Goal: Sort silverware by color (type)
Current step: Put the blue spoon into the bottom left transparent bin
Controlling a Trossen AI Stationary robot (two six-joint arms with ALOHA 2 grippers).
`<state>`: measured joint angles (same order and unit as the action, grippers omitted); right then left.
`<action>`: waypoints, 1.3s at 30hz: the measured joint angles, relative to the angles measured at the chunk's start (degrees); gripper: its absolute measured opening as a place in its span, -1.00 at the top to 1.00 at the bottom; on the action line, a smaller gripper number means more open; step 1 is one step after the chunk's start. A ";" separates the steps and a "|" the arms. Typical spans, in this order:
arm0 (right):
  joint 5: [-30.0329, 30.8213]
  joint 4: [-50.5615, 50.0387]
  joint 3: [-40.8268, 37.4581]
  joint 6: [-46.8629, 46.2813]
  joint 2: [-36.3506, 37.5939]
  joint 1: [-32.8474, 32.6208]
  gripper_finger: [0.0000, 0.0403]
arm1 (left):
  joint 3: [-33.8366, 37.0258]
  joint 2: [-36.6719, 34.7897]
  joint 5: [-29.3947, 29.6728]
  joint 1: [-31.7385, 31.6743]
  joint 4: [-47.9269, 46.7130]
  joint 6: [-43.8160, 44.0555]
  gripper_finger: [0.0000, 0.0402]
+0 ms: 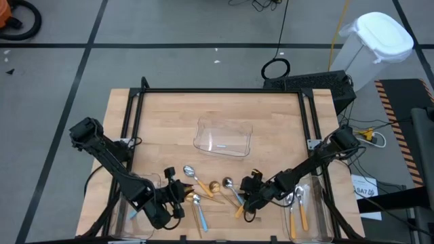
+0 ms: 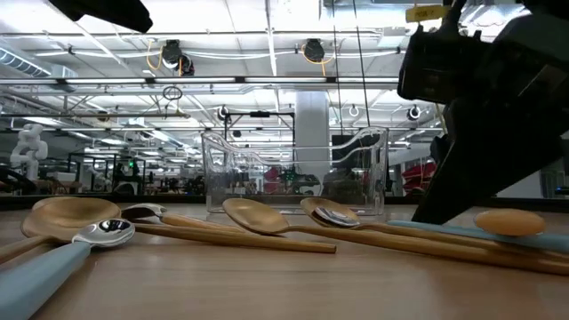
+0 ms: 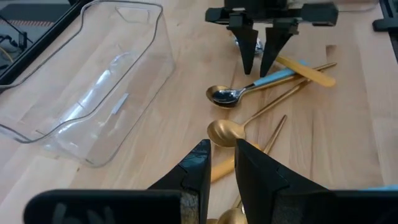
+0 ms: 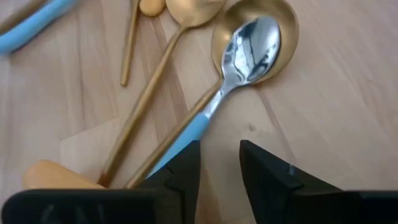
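Note:
Several spoons lie in a loose pile on the table's near middle: gold ones, light-blue-handled ones and two orange-handled ones. My right gripper is open, just over the blue handle of a spoon whose silver bowl rests in a gold spoon's bowl. Whether it touches the handle, I cannot tell. My left gripper is open by a narrow gap, left of the pile, pointing at a gold spoon's bowl. In the left wrist view my right gripper points down beside an orange handle.
A clear plastic tray stands at the table's middle, beyond the pile. Another clear tray at the near right holds orange-handled spoons. A third tray sits at the near left under my left arm. Black frame rails edge the table.

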<state>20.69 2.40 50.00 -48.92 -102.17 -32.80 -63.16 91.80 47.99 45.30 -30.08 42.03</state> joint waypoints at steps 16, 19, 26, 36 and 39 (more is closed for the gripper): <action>1.62 6.39 0.00 5.31 0.00 0.00 0.46 | 0.00 -0.01 -0.02 -0.31 0.22 -0.89 0.63; 1.75 6.81 0.00 6.40 -0.94 0.03 0.46 | 0.00 -0.01 -0.02 -0.29 0.23 -0.88 0.63; 1.55 6.27 0.00 6.77 -2.69 0.11 0.46 | -0.02 -0.01 -0.04 -0.62 0.28 -0.36 0.63; 3.12 1.95 0.15 6.55 -2.56 0.44 0.47 | -0.02 -0.01 -0.08 -0.61 0.25 -0.54 0.63; 3.42 0.81 0.15 6.49 -2.52 0.48 0.56 | -0.02 -0.01 -0.07 -0.60 0.25 -0.59 0.63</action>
<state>24.11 3.21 50.15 -42.44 -104.68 -32.32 -63.18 91.79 47.92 44.70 -29.82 41.44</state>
